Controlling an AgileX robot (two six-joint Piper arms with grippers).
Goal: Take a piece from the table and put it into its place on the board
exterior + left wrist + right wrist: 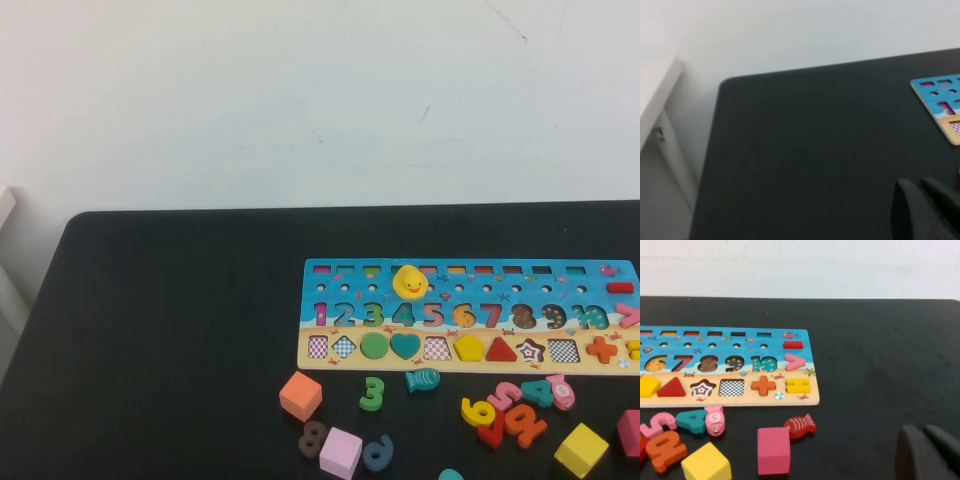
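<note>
The board [470,275] lies on the black table [160,330] at the right of the high view. The yellow pentagon piece [468,347] sits flat in its recess in the tan strip, between a patterned recess and the red triangle [501,349], and hides the recess floor. It also shows at the edge of the right wrist view [647,386]. Neither gripper shows in the high view. My left gripper [916,184] is shut and empty over bare table, away from the board's end [940,100]. My right gripper [922,430] is shut and empty, off the board's other end.
Loose pieces lie in front of the board: an orange cube [300,395], pink cube [341,452], green 3 [372,393], teal fish [422,379], yellow 6 [477,411], yellow cube [581,449]. A yellow duck [409,282] stands on the board. A red fish [801,425] and magenta cube [773,450] lie near my right gripper.
</note>
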